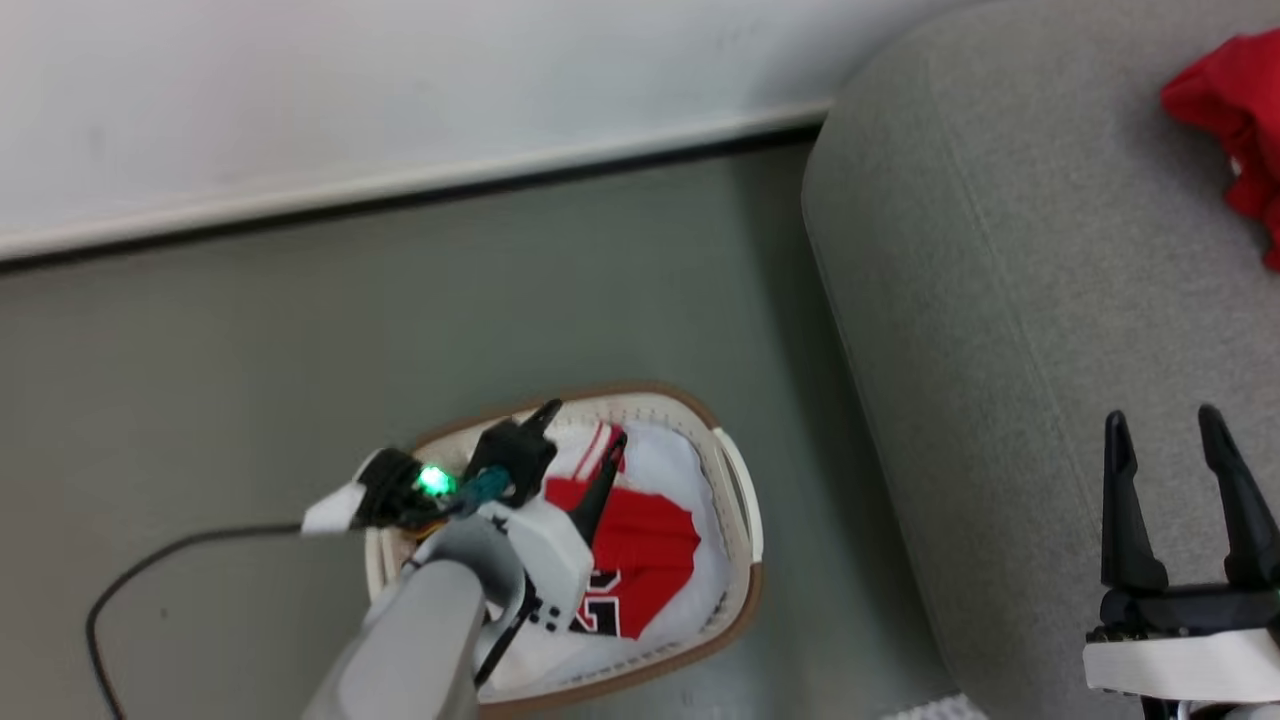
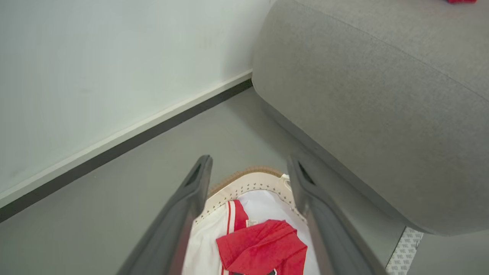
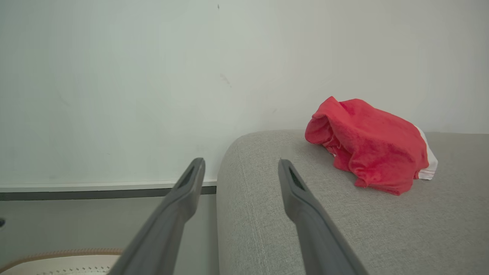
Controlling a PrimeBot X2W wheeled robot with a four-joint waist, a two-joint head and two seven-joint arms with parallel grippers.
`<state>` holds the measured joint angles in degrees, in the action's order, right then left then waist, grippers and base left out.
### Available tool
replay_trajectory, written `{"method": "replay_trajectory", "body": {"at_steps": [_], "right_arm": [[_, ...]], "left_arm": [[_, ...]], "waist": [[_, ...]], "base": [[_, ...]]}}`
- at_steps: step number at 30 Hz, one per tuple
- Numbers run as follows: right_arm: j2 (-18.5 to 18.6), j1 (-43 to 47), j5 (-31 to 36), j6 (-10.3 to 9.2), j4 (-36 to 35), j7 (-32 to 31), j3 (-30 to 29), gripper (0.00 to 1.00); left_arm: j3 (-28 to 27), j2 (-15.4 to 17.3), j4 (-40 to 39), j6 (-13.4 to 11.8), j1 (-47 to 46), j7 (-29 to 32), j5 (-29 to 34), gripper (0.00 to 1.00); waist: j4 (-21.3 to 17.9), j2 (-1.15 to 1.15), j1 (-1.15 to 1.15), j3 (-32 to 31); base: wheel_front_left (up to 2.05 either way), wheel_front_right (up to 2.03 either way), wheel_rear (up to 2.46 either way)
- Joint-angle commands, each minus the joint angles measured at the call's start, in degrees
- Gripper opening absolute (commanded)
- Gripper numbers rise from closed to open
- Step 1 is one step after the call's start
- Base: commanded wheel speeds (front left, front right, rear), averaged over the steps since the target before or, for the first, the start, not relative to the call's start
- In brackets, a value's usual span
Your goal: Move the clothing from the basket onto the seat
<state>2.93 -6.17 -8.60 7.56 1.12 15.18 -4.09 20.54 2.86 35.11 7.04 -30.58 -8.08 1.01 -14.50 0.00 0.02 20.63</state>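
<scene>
Part done: a bunched red garment [image 3: 370, 149] already lies on the seat [image 1: 1000, 300], back from its rounded end. A red jersey [image 1: 645, 550] and a white garment [image 1: 670, 460] lie in the basket [image 1: 735, 600], perhaps with more hidden beneath. The left gripper [image 1: 580, 430] hovers over them, jaws apart and empty. The right gripper [image 1: 1162, 418] is over the seat's edge, jaws likewise apart.

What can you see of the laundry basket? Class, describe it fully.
The basket is oval, cream-white plastic with rows of small holes, a brown rim and a side handle showing. It stands upright on the grey floor beside the sofa, apart from it, holding red and white clothing. The open left claw hangs over it.
</scene>
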Motion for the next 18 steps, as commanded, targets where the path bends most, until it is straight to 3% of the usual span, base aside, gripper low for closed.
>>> {"method": "replay_trajectory", "body": {"at_steps": [1,10,18], "right_arm": [[0.0,-1.9,-0.2,-0.14,-1.4,-0.1,0.1,1.00],[0.0,-5.6,-1.1,-0.14,-7.0,-0.1,1.1,1.00],[0.0,-7.0,-1.2,-0.14,-11.8,0.0,0.7,1.00]], "left_arm": [[1.2,0.5,3.7,0.1,-3.7,1.4,1.1,1.00],[5.4,0.3,17.7,0.3,-13.9,6.8,2.2,1.00],[9.1,0.3,26.9,0.4,-21.3,7.0,4.3,1.00]], "waist": [[-1.8,0.00,-0.02,7.6],[-1.3,0.00,-0.02,18.0],[0.0,0.00,-0.02,25.4]], "base": [[0.00,0.00,0.00],[0.00,0.00,0.00],[0.00,0.00,0.00]]}}
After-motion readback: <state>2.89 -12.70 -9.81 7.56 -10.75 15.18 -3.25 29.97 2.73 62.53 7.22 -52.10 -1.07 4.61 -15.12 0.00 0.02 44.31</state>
